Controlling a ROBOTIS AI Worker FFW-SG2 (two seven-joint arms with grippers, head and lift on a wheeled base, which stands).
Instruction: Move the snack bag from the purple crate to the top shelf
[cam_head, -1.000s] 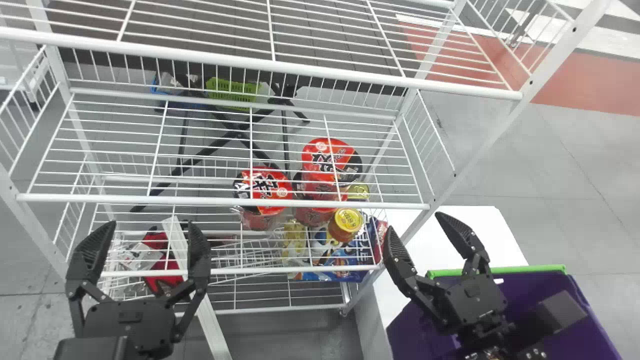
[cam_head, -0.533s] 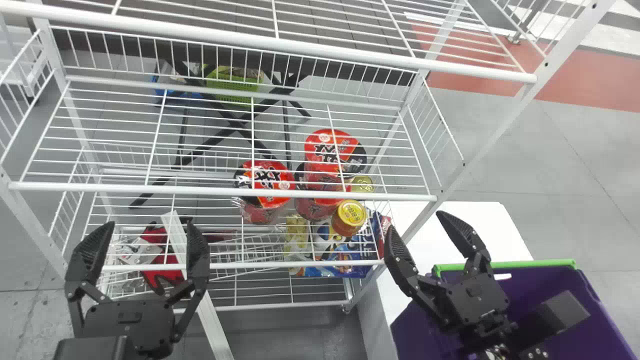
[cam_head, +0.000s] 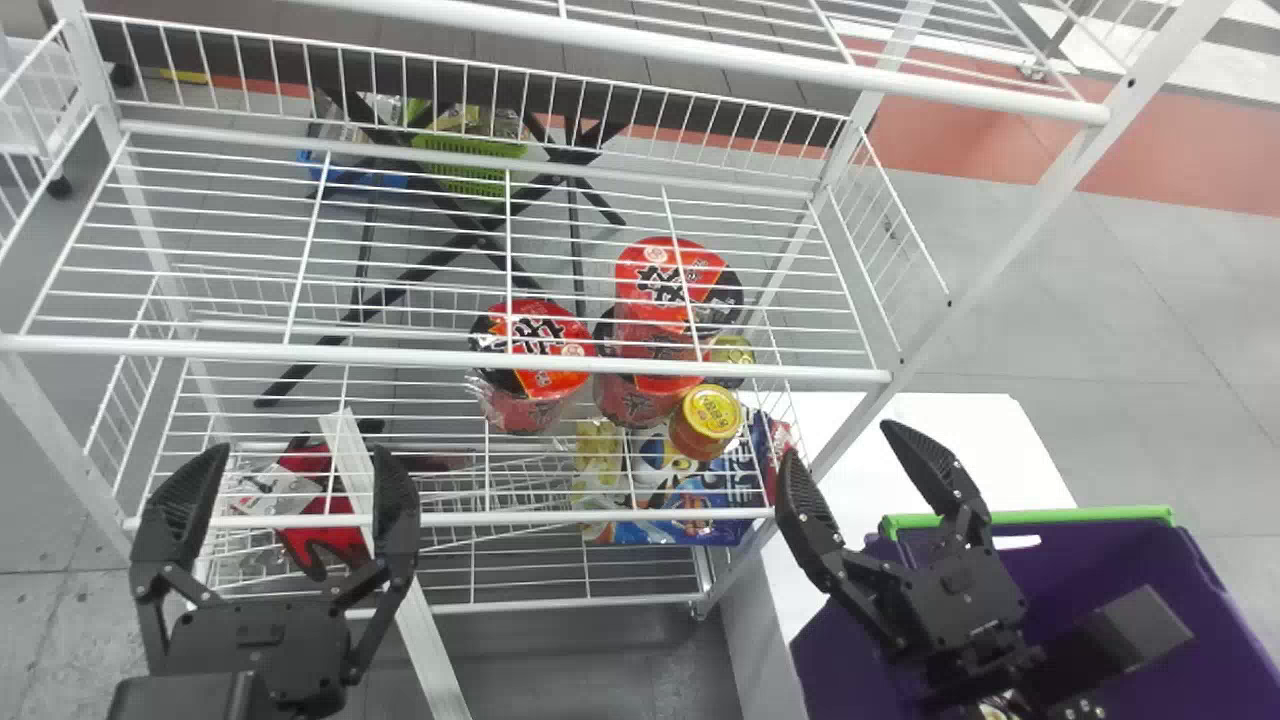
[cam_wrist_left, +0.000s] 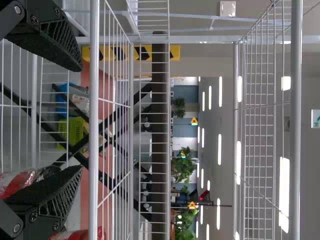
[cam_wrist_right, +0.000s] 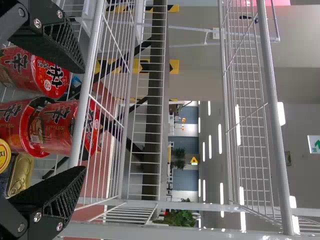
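At near right, the right end effector gapes empty near the purple crate, the snack bag's whereabouts unclear; pickup appears due, requiring a reach inside. At near left, the left end effector hangs open, empty.

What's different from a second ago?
In the head view, the white rack has slid upward, and the purple crate up and slightly right. Nothing was grasped or released. The left gripper and right gripper stay open and empty, nearly unmoved in that view; the red noodle cups remain on the rack.
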